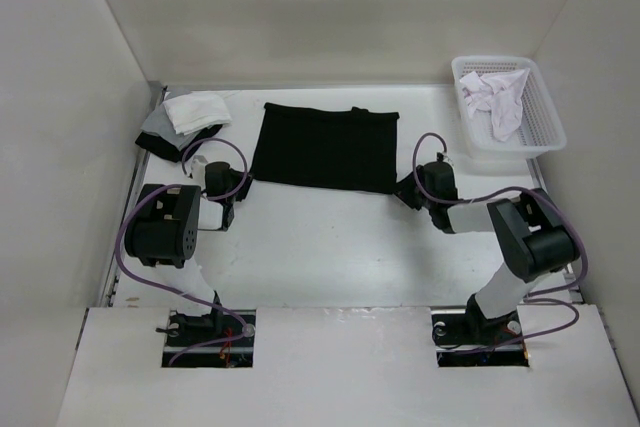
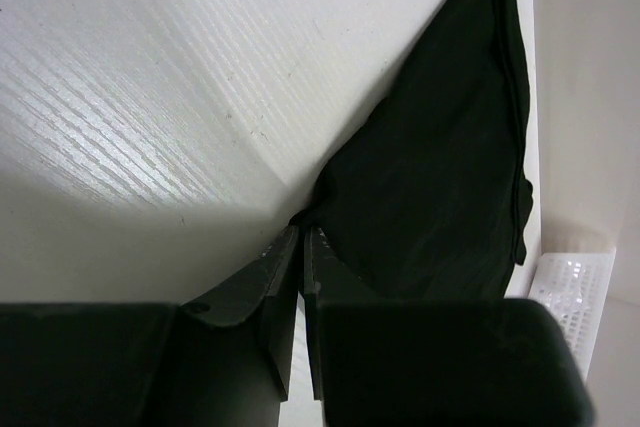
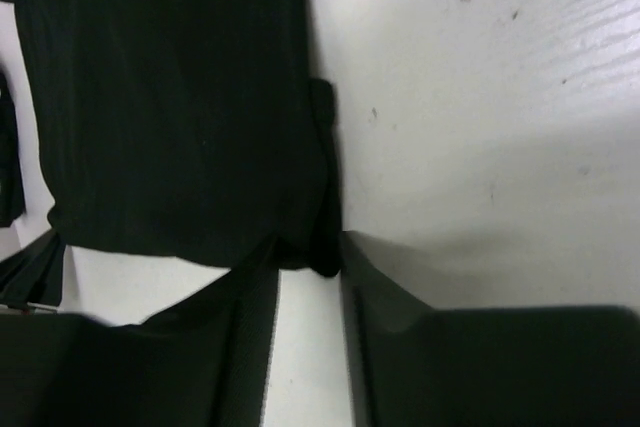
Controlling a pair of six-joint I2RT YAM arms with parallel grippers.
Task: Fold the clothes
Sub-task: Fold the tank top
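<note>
Black matte short-sleeved shirt (image 1: pixel 325 147) was being gripped: left claw (image 2: pixel 301 233) pinched one corner, right claw (image 3: pixel 305 249) pinched another.

You have open desk (image 1: pixel 330 247) at 6 o'clock of the shirt (image 1: pixel 325 147); the basket (image 1: pixel 548 115) blocks 3 o'clock, the cloth pile (image 1: pixel 185 117) 9 o'clock, the back wall (image 1: pixel 330 17) 12.

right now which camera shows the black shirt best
The top external view: the whole black shirt lies flat there. The left wrist view catches only part of it, the right wrist view a larger part.
</note>
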